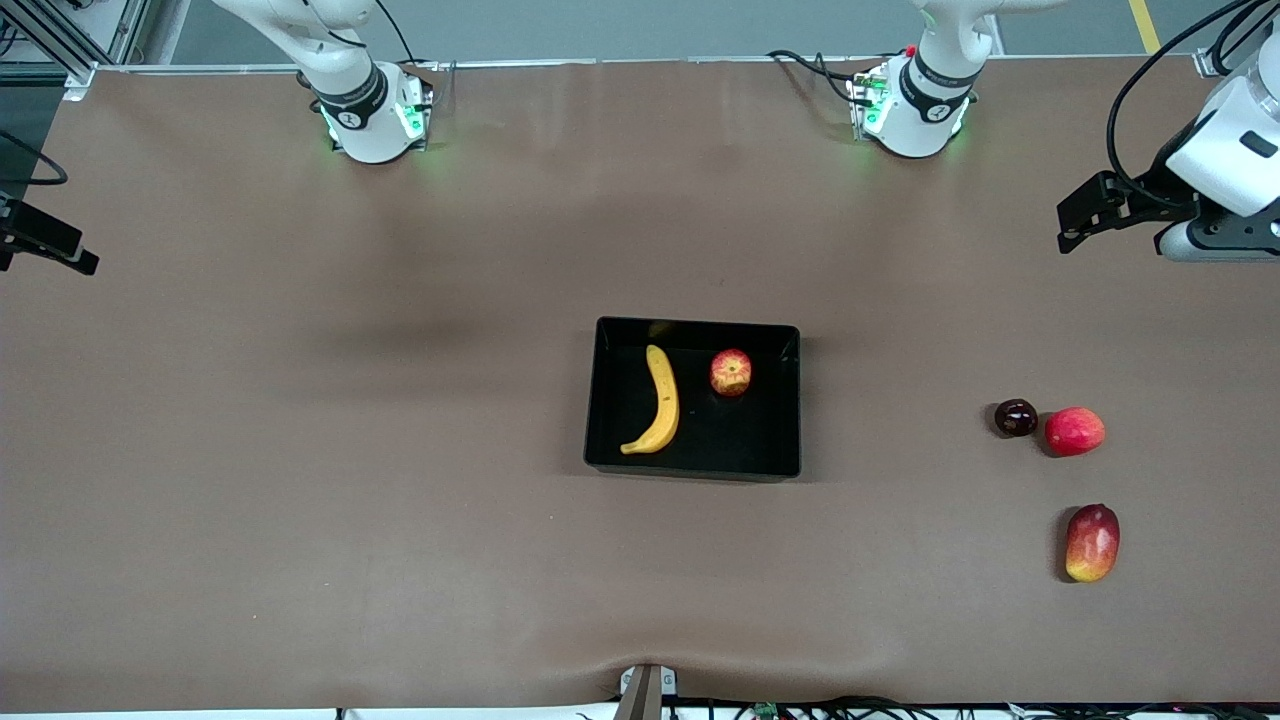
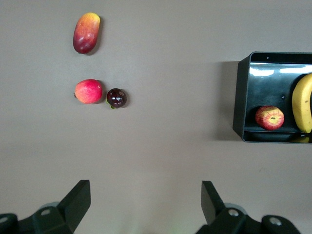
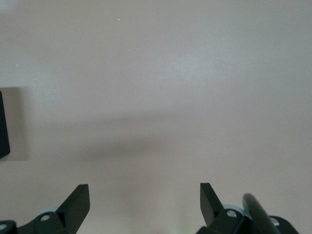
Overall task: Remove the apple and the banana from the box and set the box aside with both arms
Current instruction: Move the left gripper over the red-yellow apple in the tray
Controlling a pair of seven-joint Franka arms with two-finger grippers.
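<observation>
The black box sits mid-table. Inside it a yellow banana lies crosswise, and a red apple streaked with yellow rests beside it, toward the left arm's end. In the left wrist view the box shows with the apple and banana inside. My left gripper hangs open and empty high over bare table between the box and the loose fruits. My right gripper is open and empty over bare table, with only the box's edge in sight. Both hands show in the front view.
Toward the left arm's end lie a red-and-yellow mango, a pinkish-red round fruit and a small dark round fruit touching it. My white-and-black left arm overhangs that table end. My black right gripper juts in at the right arm's end.
</observation>
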